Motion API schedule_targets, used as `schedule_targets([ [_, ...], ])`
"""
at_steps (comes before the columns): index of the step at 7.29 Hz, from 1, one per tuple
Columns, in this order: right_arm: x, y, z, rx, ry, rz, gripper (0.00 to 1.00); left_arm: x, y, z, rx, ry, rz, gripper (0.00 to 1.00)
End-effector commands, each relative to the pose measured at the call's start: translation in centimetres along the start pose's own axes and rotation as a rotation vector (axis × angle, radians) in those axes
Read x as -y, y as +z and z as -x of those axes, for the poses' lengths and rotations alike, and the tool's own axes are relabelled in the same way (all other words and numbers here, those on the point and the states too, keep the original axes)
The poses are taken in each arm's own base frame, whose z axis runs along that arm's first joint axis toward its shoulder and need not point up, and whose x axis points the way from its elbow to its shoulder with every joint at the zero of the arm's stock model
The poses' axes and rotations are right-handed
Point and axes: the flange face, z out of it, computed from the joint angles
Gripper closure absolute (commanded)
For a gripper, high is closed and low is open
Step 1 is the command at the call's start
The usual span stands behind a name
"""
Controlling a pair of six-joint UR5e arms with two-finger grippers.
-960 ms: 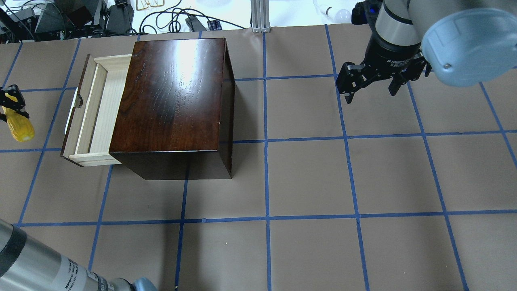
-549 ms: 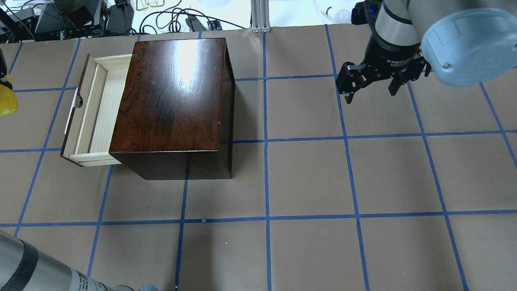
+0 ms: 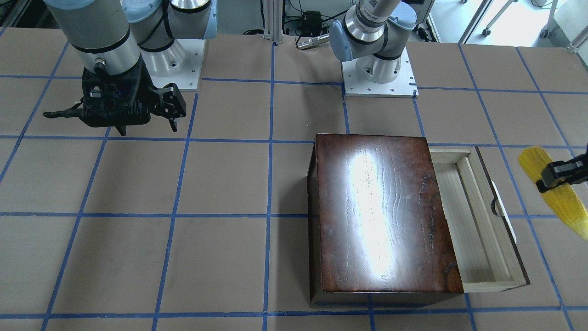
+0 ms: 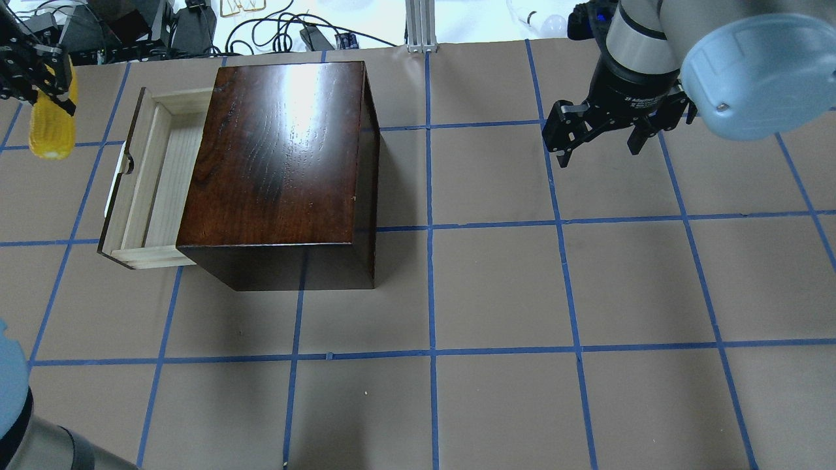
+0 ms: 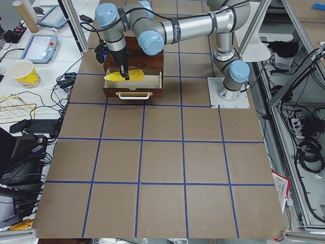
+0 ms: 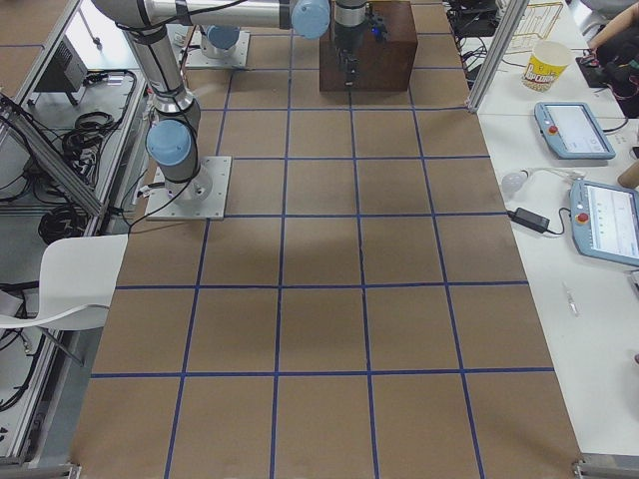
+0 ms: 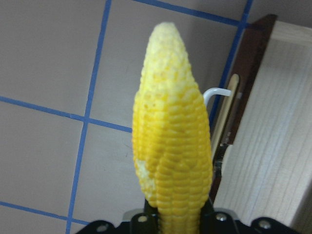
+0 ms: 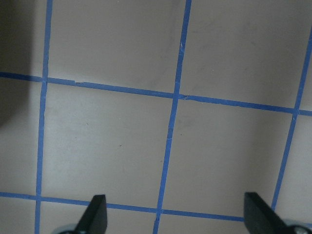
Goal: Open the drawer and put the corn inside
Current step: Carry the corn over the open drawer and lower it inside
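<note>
The corn [image 4: 51, 127] is a yellow cob clamped at its thick end by my left gripper [image 4: 40, 73], held in the air left of the drawer's far corner. It also shows in the front view [image 3: 559, 197] and the left wrist view [image 7: 173, 146], where its tip points over the table beside the white handle [image 7: 214, 93]. The drawer [image 4: 166, 176] is pulled out from the dark wooden box [image 4: 281, 156] and its pale tray is empty. My right gripper [image 4: 599, 153] hangs open and empty over the table at the far right.
Cables and equipment lie beyond the table's far edge [image 4: 261, 32]. The arm bases [image 3: 379, 69] stand on the robot's side of the table. The brown table [image 4: 496, 294] carries a blue tape grid.
My left gripper has carried the corn from the view's left edge, level with the drawer's middle, toward the far side and slightly right, level with the drawer's far corner. The right arm has not moved.
</note>
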Motion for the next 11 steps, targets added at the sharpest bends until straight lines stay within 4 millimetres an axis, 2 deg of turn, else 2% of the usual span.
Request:
schedule_targets([
  [1,0.0,0.0,0.0,0.000,0.000,0.000,0.00,0.0,3.4,-3.8,-0.003,0.117,0.063,1.00],
  [2,0.0,0.0,0.0,0.000,0.000,0.000,0.00,0.1,4.7,-5.0,-0.008,0.164,0.082,1.00],
  [4,0.0,0.1,0.0,-0.001,-0.002,0.002,0.00,1.3,6.3,-5.5,-0.014,0.256,0.066,1.00],
  [5,0.0,0.0,-0.2,-0.001,0.003,0.000,0.00,1.3,7.5,-5.6,-0.017,0.292,0.074,1.00],
  [8,0.0,0.0,0.0,-0.001,0.000,0.000,0.00,1.7,11.7,-6.2,-0.058,0.272,0.046,1.00],
  [11,0.0,0.0,0.0,-0.001,0.000,0.000,0.00,2.5,14.0,-6.3,-0.075,0.220,0.053,1.00],
])
